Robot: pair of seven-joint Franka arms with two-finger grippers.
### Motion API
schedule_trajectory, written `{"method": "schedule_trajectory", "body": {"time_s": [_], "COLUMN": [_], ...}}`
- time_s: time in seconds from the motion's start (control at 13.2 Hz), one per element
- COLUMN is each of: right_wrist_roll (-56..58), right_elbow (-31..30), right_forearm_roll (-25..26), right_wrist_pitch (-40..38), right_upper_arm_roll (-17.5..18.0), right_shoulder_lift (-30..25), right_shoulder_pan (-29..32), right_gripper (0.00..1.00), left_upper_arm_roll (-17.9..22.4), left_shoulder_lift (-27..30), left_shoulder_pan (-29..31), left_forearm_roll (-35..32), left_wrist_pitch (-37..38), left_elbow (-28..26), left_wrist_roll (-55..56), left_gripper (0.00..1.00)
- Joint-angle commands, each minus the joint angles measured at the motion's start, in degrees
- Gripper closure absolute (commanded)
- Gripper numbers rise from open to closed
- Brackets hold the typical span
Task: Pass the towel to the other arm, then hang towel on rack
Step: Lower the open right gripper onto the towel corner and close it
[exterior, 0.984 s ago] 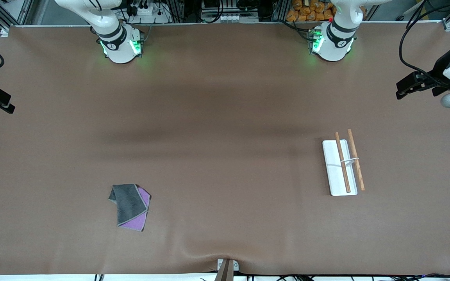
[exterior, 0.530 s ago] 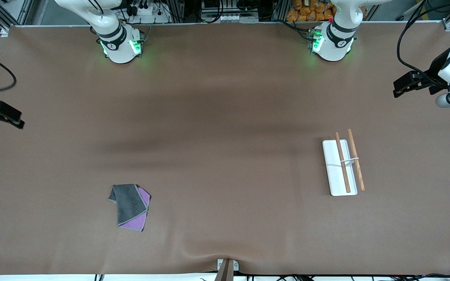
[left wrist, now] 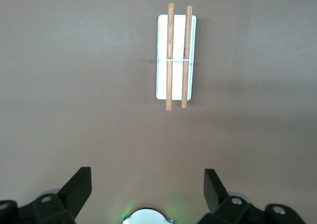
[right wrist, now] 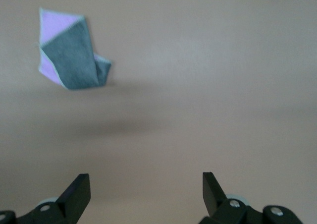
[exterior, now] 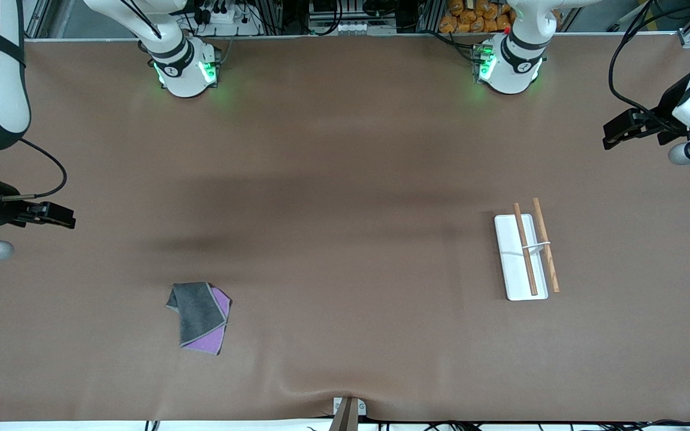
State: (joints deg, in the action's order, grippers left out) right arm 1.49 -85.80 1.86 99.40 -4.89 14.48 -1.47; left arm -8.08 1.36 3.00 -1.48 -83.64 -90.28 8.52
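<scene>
Toward the right arm's end of the table (exterior: 345, 149), near the edge closest to the front camera, the towel (exterior: 200, 316) lies folded over itself, dark grey face up with a purple triangle showing along one side and grey stitched edging around it. It lies flat on the bare brown surface with nothing touching it. Toward the left arm's end, well apart from the towel, the rack (exterior: 524, 254) sits on the table: a white tray-like base with two thin brown wooden rods lying lengthwise above it and a thin white crosspiece running across them. Nothing else lies in the base.

Up in the air over the edge of the table at its own arm's end, the right hand (exterior: 51, 214) has its fingers (right wrist: 74, 193) spread wide and holds nothing. Over the edge at the other end, the left hand (exterior: 623, 127) waits, fingers (left wrist: 77, 188) likewise spread wide and empty.
</scene>
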Motion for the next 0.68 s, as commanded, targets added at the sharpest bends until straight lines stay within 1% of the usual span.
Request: {"method": "schedule_trajectory", "body": {"time_s": [0.0, 0.23, 0.45, 0.61], "right_wrist_roll": [-0.52, -0.17, -0.61, -0.61], "right_elbow": [1.07, 1.07, 0.89, 0.89], "right_forearm_roll": [-0.01, -0.01, -0.1, -1.58], "right_wrist_pitch": [5.07, 9.48, 16.77, 20.64], "right_upper_arm_roll": [0.14, 0.14, 0.14, 0.31], "right_shoulder_lift": [1.24, 5.45, 9.32, 13.27], "right_shoulder_pan": [-1.51, -2.66, -3.19, -3.36], "right_gripper": [0.0, 0.0, 0.0, 0.0], "left_upper_arm_roll": [0.08, 0.08, 0.08, 0.08], "left_shoulder_lift": [1.19, 0.93, 0.84, 0.66], "left_shoulder_pan": [0.16, 0.08, 0.08, 0.16], "left_forearm_roll": [1.56, 1.75, 1.75, 1.75], "left_wrist_pitch": [-0.47, -0.56, -0.56, -0.56], "left_elbow": [-0.95, -0.87, -1.04, -1.22], "left_wrist_roll": [-0.7, -0.7, -0.7, -0.7], "left_gripper": [0.0, 0.0, 0.0, 0.0]}}
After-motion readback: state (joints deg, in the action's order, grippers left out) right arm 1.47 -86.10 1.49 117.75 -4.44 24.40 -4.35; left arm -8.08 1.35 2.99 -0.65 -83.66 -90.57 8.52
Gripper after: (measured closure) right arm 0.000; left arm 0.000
